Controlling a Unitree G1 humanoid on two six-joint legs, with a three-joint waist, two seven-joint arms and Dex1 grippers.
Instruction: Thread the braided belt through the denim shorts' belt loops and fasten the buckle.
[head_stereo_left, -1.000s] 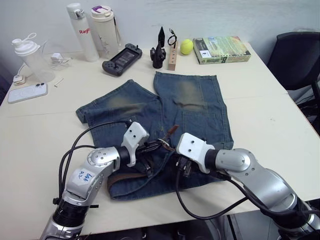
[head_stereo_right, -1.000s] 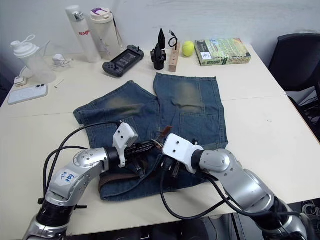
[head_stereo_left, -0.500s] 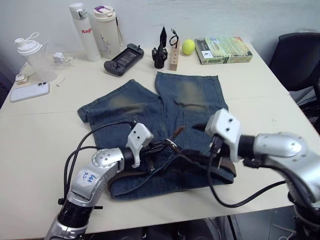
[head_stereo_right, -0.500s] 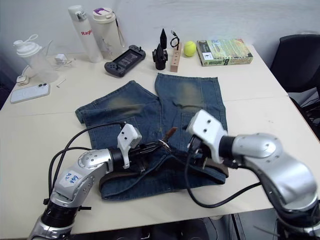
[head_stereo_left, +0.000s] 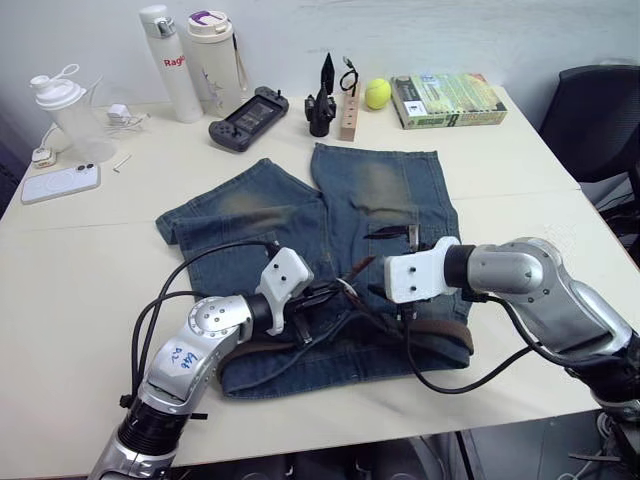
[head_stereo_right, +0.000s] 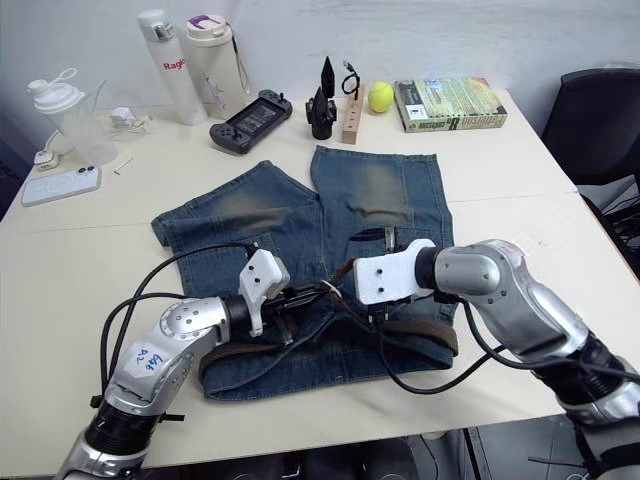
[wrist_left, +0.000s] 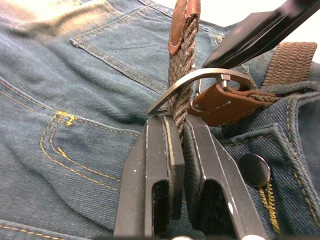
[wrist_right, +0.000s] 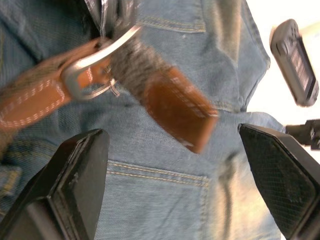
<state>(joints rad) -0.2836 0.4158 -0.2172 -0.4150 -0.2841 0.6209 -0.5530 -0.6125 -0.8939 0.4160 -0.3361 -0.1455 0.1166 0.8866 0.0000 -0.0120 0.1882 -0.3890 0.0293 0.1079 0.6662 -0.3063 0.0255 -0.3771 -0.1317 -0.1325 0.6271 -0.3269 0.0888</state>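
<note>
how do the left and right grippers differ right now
The left gripper is shut on the braided belt, pinching the strap just below the buckle; the right gripper is open, its fingers spread wide and holding nothing. The left touches the belt, while the right hovers facing the belt's tan tip. Both are over the denim shorts near the waistband.

Faded blue denim shorts (head_stereo_left: 380, 200), brown braided belt (wrist_left: 180, 75) with tan tip, silver buckle (wrist_left: 200, 80).
</note>
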